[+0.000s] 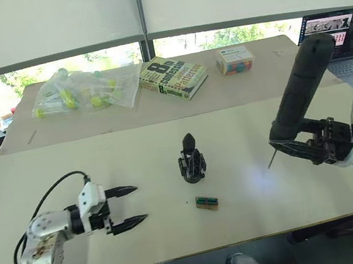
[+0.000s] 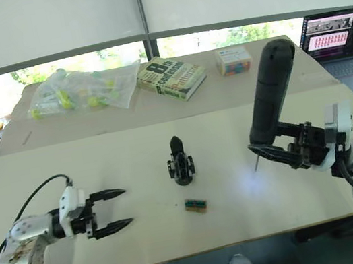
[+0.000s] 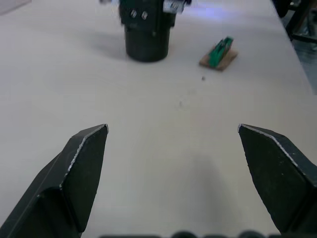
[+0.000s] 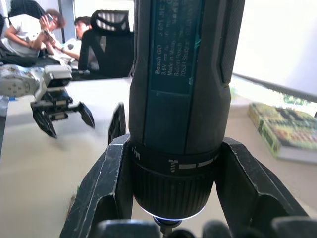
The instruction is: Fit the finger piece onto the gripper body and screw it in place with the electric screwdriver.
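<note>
- The right hand (image 2: 282, 147) is gripping the electric screwdriver (image 2: 270, 91) around its collar, fingers closed on both sides of the barrel. The tool is leaning up and away from the hand, and its thin bit is pointing down at the desk (image 2: 131, 147), clear of the surface by the look of it.
- The left hand (image 2: 112, 212) is hovering low over the near left part of the desk with its two fingers spread wide and nothing between them.
- The gripper body (image 2: 180, 162) is standing upright near the middle of the desk, between the two hands and apart from both, its pointed finger sticking up.
- A small green-and-black block (image 2: 195, 205) is lying just in front of the gripper body, not touching it.
- The finger piece is not identifiable as a separate item; whether it is already seated on the body cannot be told.
- Judgement: the work is sitting at the approach stage, tool in hand, no screw engaged.
- Next move, as judged: the bit is needing to travel across to the body and line up with a screw head, while the open left hand is well placed to steady the body first.
</note>
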Motion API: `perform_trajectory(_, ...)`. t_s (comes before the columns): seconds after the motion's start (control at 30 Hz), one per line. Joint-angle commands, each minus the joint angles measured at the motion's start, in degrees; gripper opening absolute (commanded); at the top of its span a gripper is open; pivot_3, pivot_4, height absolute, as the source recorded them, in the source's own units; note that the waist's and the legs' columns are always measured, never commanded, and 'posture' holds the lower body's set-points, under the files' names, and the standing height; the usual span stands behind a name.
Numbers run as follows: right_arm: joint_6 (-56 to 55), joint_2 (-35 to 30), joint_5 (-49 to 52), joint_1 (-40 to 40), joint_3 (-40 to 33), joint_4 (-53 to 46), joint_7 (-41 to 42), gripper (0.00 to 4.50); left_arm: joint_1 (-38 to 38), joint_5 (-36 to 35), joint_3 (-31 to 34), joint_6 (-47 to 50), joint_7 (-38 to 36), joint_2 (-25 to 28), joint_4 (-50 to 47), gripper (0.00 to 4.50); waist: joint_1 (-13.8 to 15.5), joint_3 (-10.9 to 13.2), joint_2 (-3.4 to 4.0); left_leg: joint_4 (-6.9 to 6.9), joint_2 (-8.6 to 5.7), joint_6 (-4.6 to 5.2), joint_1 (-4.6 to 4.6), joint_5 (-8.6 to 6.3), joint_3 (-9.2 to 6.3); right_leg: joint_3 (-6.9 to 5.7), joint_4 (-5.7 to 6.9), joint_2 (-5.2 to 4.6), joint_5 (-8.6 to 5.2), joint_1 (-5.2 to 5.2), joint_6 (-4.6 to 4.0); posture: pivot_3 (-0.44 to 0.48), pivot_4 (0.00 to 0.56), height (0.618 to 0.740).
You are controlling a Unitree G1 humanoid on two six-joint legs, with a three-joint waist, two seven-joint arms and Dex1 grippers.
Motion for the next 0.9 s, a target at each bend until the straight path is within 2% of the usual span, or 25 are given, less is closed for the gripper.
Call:
perform_trajectory(0.03,1.37,1.15,4.31,-0.83,0.90,-7.20,-2.62,1.96,-2.15,1.30,-4.24,2.95,1.29,-1.24,-4.67,4.44,0.14,0.00,-0.01,0.01,-0.01,0.00,0.00,0.00,0.01,0.00,0.00,0.03,0.00,0.01,0.00,0.000,0.150,0.740)
perform_trajectory(0.2,2.24,5.21,4.72,-0.63,6.94,-11.78,-5.54,1.96,-3.38,6.64,-11.77,1.51,3.07,-5.29,-4.02,4.44,0.33,0.01,-0.02,0.09,0.00,0.00,0.01,0.00,0.03,0.02,0.02,0.24,0.00,0.06,0.00,0.000,0.150,0.740)
perform_trajectory(0.43,-1.23,8.83,-0.12,-3.67,14.66,-9.47,-3.54,1.96,-6.76,12.23,-17.36,-0.80,9.38,-14.17,2.26,4.44,0.81,0.03,-0.05,0.25,0.01,0.01,0.00,0.00,0.02,0.07,0.04,0.38,-0.01,0.11,0.01,0.000,0.150,0.740)
perform_trajectory(0.57,-3.14,9.55,-1.68,-4.42,17.63,-7.69,-0.60,1.96,-7.36,13.56,-19.31,-1.93,8.52,-15.23,3.11,4.44,0.93,0.02,-0.05,0.31,-0.01,0.04,0.03,-0.01,0.01,0.08,0.01,0.39,-0.02,0.21,0.04,0.000,0.150,0.740)
perform_trajectory(0.9,-6.47,13.12,-5.42,-5.31,21.64,-4.10,0.14,1.96,-7.34,13.13,-20.15,-1.42,8.26,-16.59,3.85,4.44,0.99,0.02,-0.04,0.32,-0.01,0.06,0.13,-0.02,0.01,0.09,0.03,0.37,-0.02,0.29,0.05,0.000,0.150,0.740)
